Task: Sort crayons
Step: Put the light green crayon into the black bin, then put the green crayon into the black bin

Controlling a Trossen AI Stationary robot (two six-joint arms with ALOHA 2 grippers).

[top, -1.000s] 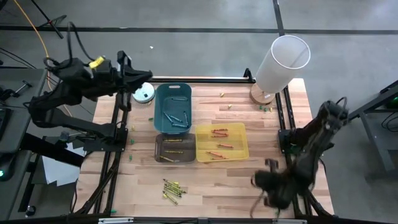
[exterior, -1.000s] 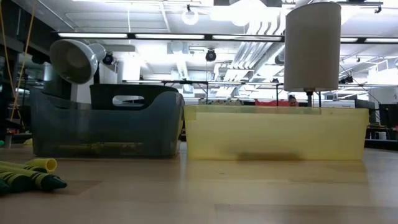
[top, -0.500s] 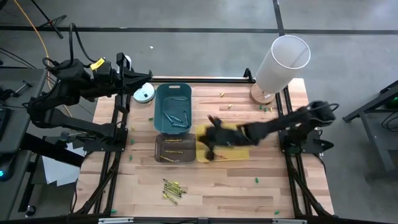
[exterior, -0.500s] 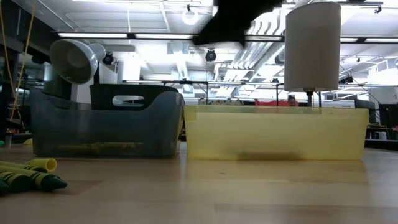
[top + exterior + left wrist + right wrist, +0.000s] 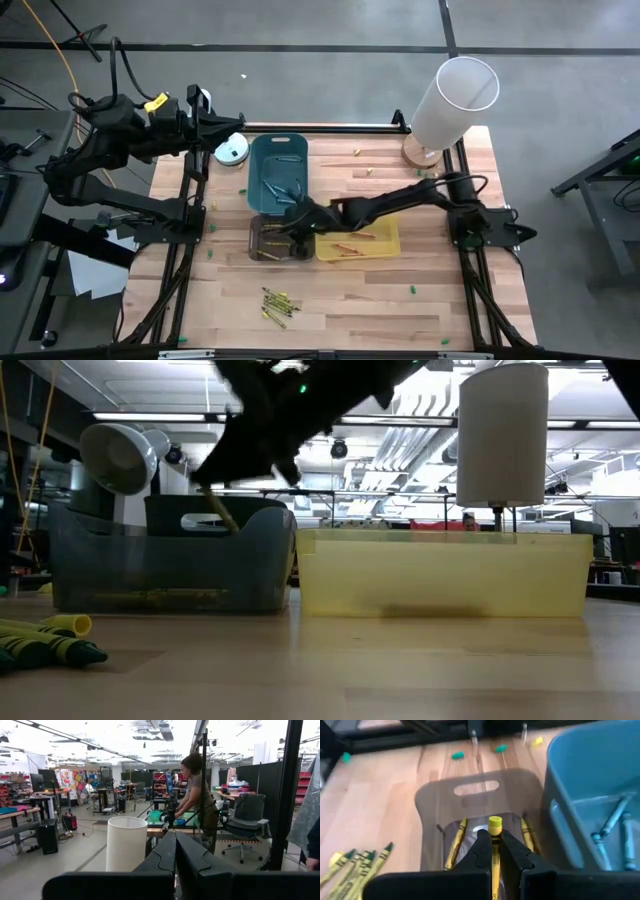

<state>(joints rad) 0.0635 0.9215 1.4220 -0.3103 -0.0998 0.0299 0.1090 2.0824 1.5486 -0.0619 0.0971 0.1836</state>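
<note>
My right gripper [image 5: 287, 228] hangs over the dark brown bin [image 5: 262, 240], shut on a yellow crayon [image 5: 494, 836]. In the low view the crayon [image 5: 222, 515] pokes out below the fingertips, above the dark bin [image 5: 170, 565]. Yellow crayons [image 5: 456, 845] lie on that bin's floor, blue ones [image 5: 283, 188] in the blue bin [image 5: 277, 150] and red-orange ones [image 5: 352, 237] in the yellow bin [image 5: 385, 245]. A loose bunch of crayons [image 5: 275, 303] lies on the table near the front edge. My left gripper [image 5: 228, 122] is shut and raised at the far left. My right gripper pinches the yellow crayon between its two fingers [image 5: 481, 849]. The crayon lies across the fingers, and its flat end [image 5: 494, 823] sticks out past their tips. The fingers slant down from the table's right side. The crayon is clear of the bin below.
A tall white cylinder [image 5: 455, 97] stands at the far right corner, a small round white thing [image 5: 231, 152] at the far left. Small green bits [image 5: 411, 290] are scattered over the wood. A person [image 5: 197, 795] works far beyond the table.
My right gripper has swept from the table's near right corner toward the left, across the yellow bin, to above the dark brown bin. It has tipped to point less downward.
</note>
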